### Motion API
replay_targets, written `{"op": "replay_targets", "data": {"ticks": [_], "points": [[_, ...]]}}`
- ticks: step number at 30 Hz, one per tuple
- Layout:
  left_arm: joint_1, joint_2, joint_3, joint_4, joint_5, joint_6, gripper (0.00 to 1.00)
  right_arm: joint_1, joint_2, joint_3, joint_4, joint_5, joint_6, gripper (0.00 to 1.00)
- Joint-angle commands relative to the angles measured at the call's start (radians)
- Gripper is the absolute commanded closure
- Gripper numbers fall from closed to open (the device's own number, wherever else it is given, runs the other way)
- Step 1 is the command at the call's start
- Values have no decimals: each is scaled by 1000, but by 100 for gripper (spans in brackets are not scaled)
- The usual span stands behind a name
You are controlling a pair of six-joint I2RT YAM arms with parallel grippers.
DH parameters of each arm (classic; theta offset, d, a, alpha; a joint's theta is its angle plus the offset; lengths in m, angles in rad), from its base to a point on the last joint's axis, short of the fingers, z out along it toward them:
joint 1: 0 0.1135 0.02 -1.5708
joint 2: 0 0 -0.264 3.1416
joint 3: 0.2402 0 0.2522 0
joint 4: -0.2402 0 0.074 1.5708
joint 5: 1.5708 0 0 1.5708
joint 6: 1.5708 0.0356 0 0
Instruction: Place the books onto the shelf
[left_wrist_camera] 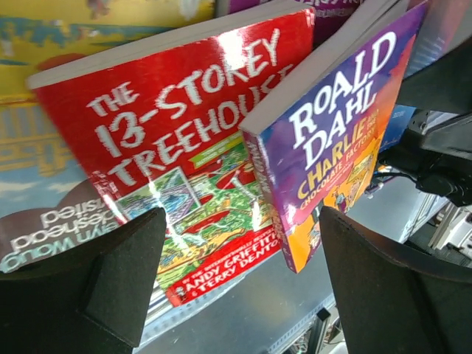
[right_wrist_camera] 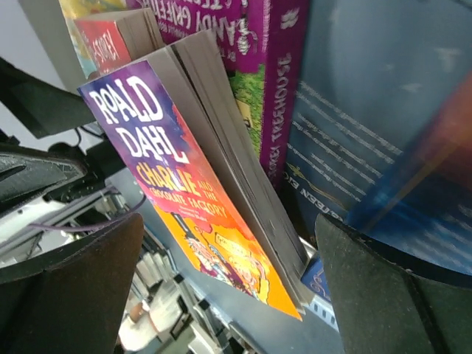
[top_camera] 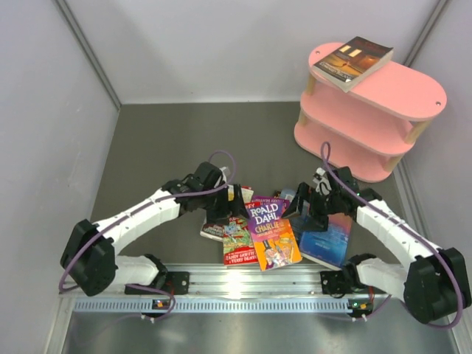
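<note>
Over the books [top_camera: 269, 232], both claws [top_camera: 221, 212] [top_camera: 308, 214] gape.

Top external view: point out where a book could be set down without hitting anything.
On the pink three-tier shelf, the top board is bare on its right half, beside the dark paperback at its left end. The grey tabletop is bare on the far side, from the left wall across to the shelf. Crowded: the heap of colourful books by the near rail.
</note>
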Motion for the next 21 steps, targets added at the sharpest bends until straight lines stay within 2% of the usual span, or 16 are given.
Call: {"op": "replay_targets", "data": {"ticks": [1, 9, 12, 17, 18, 20, 21], "points": [[-39, 29, 3, 94, 8, -34, 11, 58, 12, -35, 243, -67, 52, 0], [-79, 136, -4, 210, 9, -55, 12, 101, 78, -98, 300, -39, 20, 0], [-83, 184, -20, 307, 47, -92, 18, 106, 79, -146, 329, -47, 23, 0], [-86, 203, -46, 418, 89, -158, 44, 113, 62, -177, 354, -53, 31, 3], [-86, 200, -43, 422, 90, -159, 56, 112, 59, -175, 351, -54, 31, 4], [-86, 181, -41, 428, 90, -167, 67, 112, 53, -163, 343, -56, 28, 4], [-86, 175, -43, 430, 90, -170, 82, 113, 50, -158, 337, -58, 26, 4]]}}
